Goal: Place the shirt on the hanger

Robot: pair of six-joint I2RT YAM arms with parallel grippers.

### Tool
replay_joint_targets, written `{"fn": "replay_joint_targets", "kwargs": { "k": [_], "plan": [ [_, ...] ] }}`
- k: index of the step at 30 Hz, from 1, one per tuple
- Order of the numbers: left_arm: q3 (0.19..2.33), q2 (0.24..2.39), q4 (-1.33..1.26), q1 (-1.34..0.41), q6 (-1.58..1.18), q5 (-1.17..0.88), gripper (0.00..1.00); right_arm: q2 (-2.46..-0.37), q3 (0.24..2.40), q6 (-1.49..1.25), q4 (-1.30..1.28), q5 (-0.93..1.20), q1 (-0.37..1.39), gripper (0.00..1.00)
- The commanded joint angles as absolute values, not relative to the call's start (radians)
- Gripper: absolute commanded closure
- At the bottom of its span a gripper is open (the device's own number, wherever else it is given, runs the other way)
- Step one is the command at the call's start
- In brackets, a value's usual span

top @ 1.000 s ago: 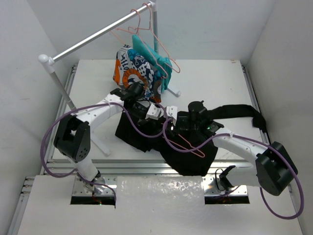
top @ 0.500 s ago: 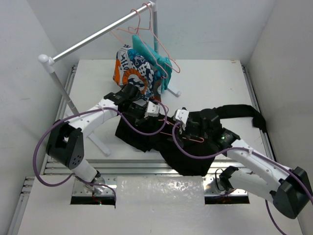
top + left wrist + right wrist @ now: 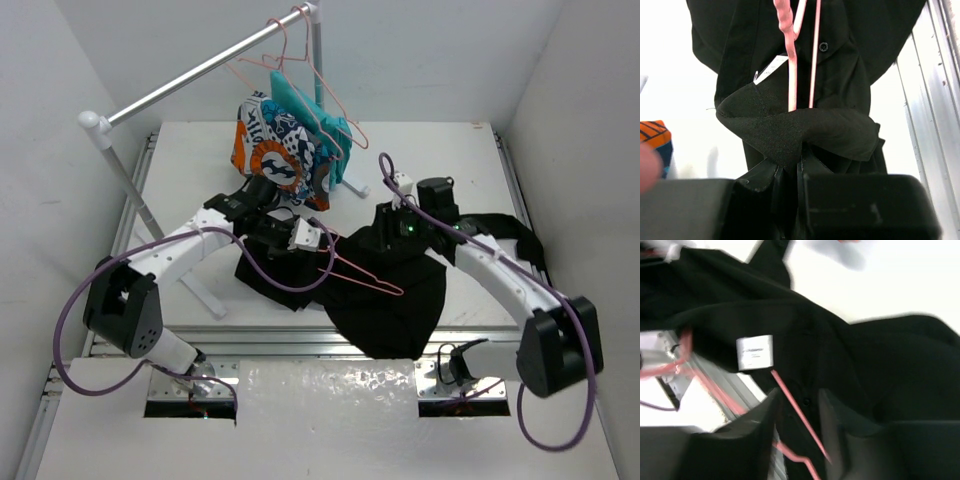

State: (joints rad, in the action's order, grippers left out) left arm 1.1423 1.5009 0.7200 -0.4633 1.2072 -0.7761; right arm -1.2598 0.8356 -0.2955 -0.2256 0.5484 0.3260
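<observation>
Left gripper (image 3: pixel 791 167) pinched shut on fold of shirt (image 3: pixel 390 300). Hanger (image 3: pixel 791 65) wires vanish under same fold, hold on them unclear. Right gripper (image 3: pixel 797 405): fingers apart around cloth, view blurred, grip not readable. Shirt heaped on table (image 3: pixel 430 160) between arms. Likely limp, light, slides on thin wire. Best held at collar by label (image 3: pixel 755 351).

Hanger (image 3: pixel 791 60) over shirt (image 3: pixel 390 315) — rack (image 3: pixel 190 75) behind them.

The left gripper (image 3: pixel 306 237) holds a fold of the shirt over one end of the hanger (image 3: pixel 362 276), which slants across the shirt (image 3: pixel 385 310). The left gripper holds the fabric up in a peak above the table (image 3: pixel 440 160).
</observation>
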Motion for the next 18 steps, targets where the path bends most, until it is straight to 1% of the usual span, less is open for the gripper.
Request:
{"fn": "replay_joint_targets", "kwargs": {
  "k": [1,4,7,9,14,15,18],
  "plan": [
    [1.131,1.444,0.718,-0.456,1.275,-0.77,1.0,-1.327,0.881,-0.405,-0.307,0.477,0.33,0.47],
    [1.12,1.437,0.718,-0.456,1.281,-0.762,1.0,-1.344,0.859,-0.371,-0.288,0.453,0.348,0.3],
    [1.117,1.433,0.715,-0.456,1.281,-0.767,1.0,-1.376,0.845,-0.338,-0.301,0.413,0.353,0.27],
    [1.118,1.434,0.719,-0.456,1.281,-0.775,1.0,-1.42,0.838,-0.324,-0.296,0.422,0.362,0.26],
    [1.124,1.433,0.722,-0.456,1.282,-0.781,1.0,-1.503,0.827,-0.356,-0.253,0.454,0.368,0.3],
    [1.126,1.427,0.726,-0.456,1.282,-0.782,1.0,-1.512,0.813,-0.357,-0.238,0.448,0.368,0.35],
    [1.132,1.422,0.742,-0.456,1.285,-0.79,1.0,-1.561,0.816,-0.371,-0.209,0.439,0.364,0.46]
  ]
}}
